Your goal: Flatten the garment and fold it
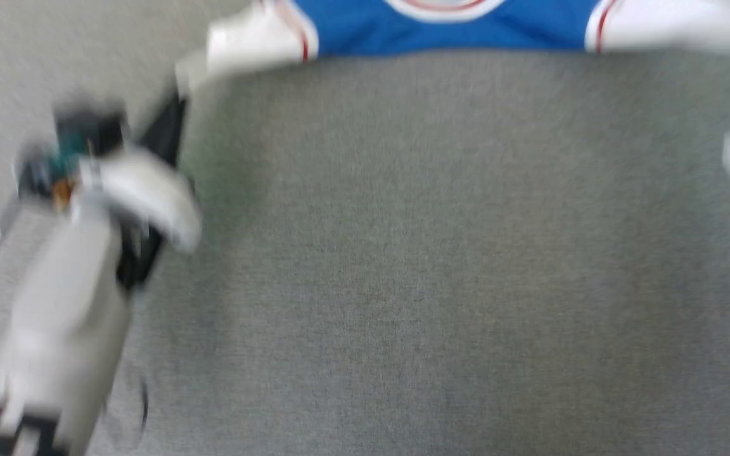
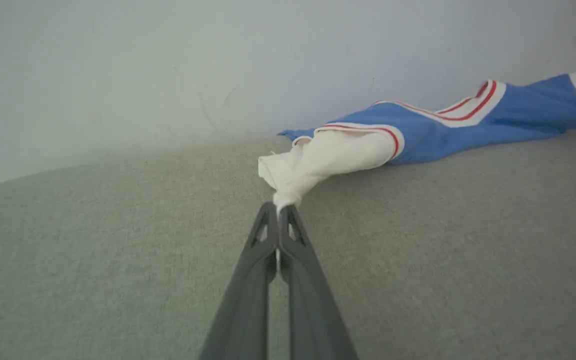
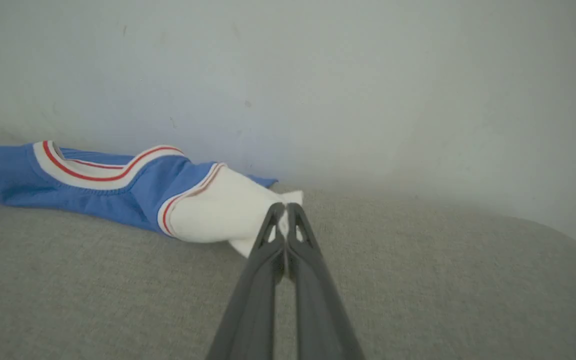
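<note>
We are clamping the blue jersey's [image 2: 443,137] white sleeves [image 2: 328,155] in the left claw [image 2: 279,207] and the right claw [image 3: 285,207] at the bench's [image 2: 93,260] far side (by the wall [image 2: 118,75]), aiming for even tension to spread it flat.

- Softly, evenly lit; shadows faint and diffuse.
- Heavily motion-blurred on the arms and sleeve ends in the head view.
- Sharp in both wrist views, yet bowing the counter's [image 2: 118,260] far edge through wide-angle distortion.
</note>
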Controlling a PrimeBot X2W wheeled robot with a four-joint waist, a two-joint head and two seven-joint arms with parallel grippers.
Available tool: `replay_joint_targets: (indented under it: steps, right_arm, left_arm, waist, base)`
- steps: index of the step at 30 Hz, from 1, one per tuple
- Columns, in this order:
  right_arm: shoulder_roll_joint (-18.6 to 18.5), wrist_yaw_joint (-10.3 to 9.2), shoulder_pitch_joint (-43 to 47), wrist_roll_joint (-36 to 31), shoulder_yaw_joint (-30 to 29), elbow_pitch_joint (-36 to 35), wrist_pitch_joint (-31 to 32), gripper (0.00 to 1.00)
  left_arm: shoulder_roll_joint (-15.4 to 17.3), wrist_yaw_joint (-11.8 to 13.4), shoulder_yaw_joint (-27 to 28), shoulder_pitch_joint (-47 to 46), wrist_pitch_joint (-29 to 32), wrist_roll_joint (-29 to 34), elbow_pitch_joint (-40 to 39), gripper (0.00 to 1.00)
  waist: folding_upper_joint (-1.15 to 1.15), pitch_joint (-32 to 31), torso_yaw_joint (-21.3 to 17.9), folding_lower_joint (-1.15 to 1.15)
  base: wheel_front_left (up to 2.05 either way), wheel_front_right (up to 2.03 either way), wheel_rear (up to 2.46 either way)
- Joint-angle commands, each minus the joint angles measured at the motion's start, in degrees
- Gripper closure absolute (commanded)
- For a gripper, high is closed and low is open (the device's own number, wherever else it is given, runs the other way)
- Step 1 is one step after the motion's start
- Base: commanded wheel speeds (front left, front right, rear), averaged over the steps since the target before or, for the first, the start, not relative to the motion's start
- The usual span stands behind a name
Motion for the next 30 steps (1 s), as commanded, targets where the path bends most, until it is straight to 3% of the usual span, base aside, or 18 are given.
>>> replay_joint_targets:
  steps: [1, 7, 10, 20, 25, 30]
  right_arm:
    - [-1.79, -0.05, 3.93, 1.54, 0.37, -1.46, 0.37, 1.00]
    - [-8.60, -0.05, 23.06, 7.12, 0.56, -6.43, 3.72, 1.00]
    - [-10.93, -0.05, 29.86, 7.18, -0.23, -6.38, 4.45, 1.00]
    - [-10.97, -0.05, 43.03, 7.87, -2.54, -7.68, 8.25, 1.00]
    - [-11.57, -0.05, 49.40, 10.32, -3.45, -10.96, 16.45, 1.00]
    - [-11.60, -0.05, 53.28, 9.72, -5.55, -14.53, 22.99, 1.00]
  left_arm:
    - [1.66, -0.33, -0.65, 3.71, 0.66, -1.54, -1.57, 1.00]
    - [7.90, -0.18, -1.97, 20.82, 5.85, -7.34, -10.47, 1.00]
    - [10.36, 1.23, -2.08, 26.57, 8.13, -7.96, -13.96, 1.00]
    - [13.76, 4.25, -2.84, 42.55, 14.66, -12.66, -24.33, 1.00]
    - [15.69, 5.01, -4.18, 49.93, 20.35, -15.99, -30.59, 1.00]
    - [16.26, 6.11, -6.66, 51.70, 23.07, -14.44, -35.03, 1.00]
  waist:
    - [0.00, -8.68, 0.30, 0.02]
    - [0.00, -14.24, 0.98, 0.02]
    - [0.00, -16.57, 1.42, 0.02]
    - [0.00, -22.23, 1.51, 0.02]
    - [0.00, -23.04, 1.63, 0.02]
    - [0.00, -21.83, 2.30, 0.02]
  base:
    - [0.00, 0.00, 0.00]
    - [0.00, 0.00, 0.00]
    - [0.00, 0.00, 0.00]
    - [0.00, 0.00, 0.00]
    - [0.00, 0.00, 0.00]
    - [0.00, 0.00, 0.00]
